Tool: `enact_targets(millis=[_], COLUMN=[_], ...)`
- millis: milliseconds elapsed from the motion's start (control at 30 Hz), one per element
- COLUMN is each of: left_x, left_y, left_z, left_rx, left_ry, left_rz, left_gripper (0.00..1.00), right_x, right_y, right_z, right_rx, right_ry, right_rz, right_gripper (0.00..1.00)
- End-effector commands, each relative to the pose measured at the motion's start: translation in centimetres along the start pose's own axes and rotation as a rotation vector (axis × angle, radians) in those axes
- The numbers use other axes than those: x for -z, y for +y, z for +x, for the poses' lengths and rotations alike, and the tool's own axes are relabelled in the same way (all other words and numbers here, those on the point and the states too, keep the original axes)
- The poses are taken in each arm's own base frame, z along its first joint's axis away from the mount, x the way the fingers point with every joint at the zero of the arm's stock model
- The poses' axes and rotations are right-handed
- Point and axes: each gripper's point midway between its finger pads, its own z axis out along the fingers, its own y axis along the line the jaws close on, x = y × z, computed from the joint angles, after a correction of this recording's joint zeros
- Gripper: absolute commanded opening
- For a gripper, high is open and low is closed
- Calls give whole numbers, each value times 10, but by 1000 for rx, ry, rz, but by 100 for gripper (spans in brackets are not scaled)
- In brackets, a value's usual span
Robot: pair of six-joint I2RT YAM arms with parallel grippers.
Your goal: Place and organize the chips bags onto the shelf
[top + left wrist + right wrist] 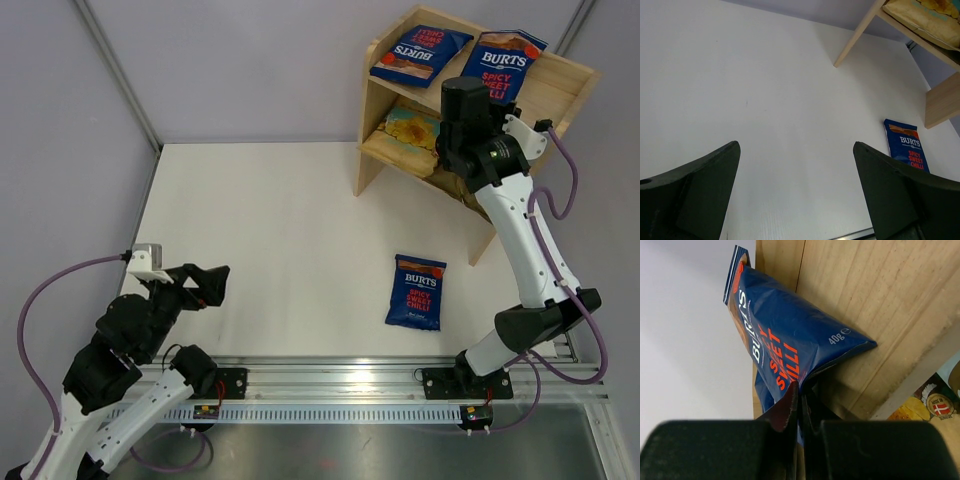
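Right tool [800, 399]: fingers pressed together on the lower edge of 1 dark blue Burts bag [785, 340]. That bag lay on the top tier of the wooden shelf [560, 88], running away from the tool over bare boards.

Left of the right tool, same tier: a 2nd Burts bag [420, 52], close beside the held one, with a thin gap between them as far as could be told.

Below the right tool, lower tier: 1 yellow and light blue bag [412, 128]. The right arm [525, 240] covered the rest of that tier in the top view, so what else lay there could not be told.

Left tool [796, 150]: fingers spread wide apart, nothing between them, pointed out across the surface [790, 75].

Ahead and to the right of the left tool: a 3rd Burts bag [907, 145], flat, label up, alone on the surface and well apart from the tool. Nothing stood between the 2. Farther ahead on that side, the shelf's side panels met the surface.

Surface: white, matte.

Room: pale grey wall panels [250, 70] with metal struts [120, 80]. An aluminium rail [340, 378] ran behind both tools, carrying the 2 arm bases. Purple cables [30, 310] looped off each arm.
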Motion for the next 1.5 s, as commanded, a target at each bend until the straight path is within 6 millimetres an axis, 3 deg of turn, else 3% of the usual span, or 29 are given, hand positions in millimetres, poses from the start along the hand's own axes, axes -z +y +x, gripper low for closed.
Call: enact_targets(millis=[0, 67, 100, 600, 733, 933, 1133, 1333, 1467], left_x=[1, 1, 1, 3, 6, 9, 10, 8, 8], left_y=[-2, -2, -2, -1, -1, 0, -1, -2, -2], left_z=[-5, -5, -5, -7, -9, -11, -11, -10, -10], left_rx=[-2, -3, -3, 2, 11, 17, 16, 12, 16], left_ry=[-26, -25, -25, -36, -54, -69, -74, -65, -65], left_rz=[18, 17, 17, 19, 26, 33, 43, 43, 38], left_gripper=[99, 99, 99, 99, 99, 99, 99, 99, 99], right_x=[3, 3, 2, 2, 0, 1, 6, 19, 30], right_y=[4, 3, 2, 33, 31, 33, 33, 34, 38], right_z=[-5, -6, -5, 4, 18, 37, 24, 14, 8], right_rx=[-22, -4, 5, -43, -37, -72, -68, -48, -49], right_ry=[4, 0, 1, 22, 58, 135, 125, 173, 219], right_rz=[-2, 4, 9, -47, -46, -56, -45, -66, -102], right_gripper=[9, 15, 23, 33, 43, 45, 63, 72, 91])
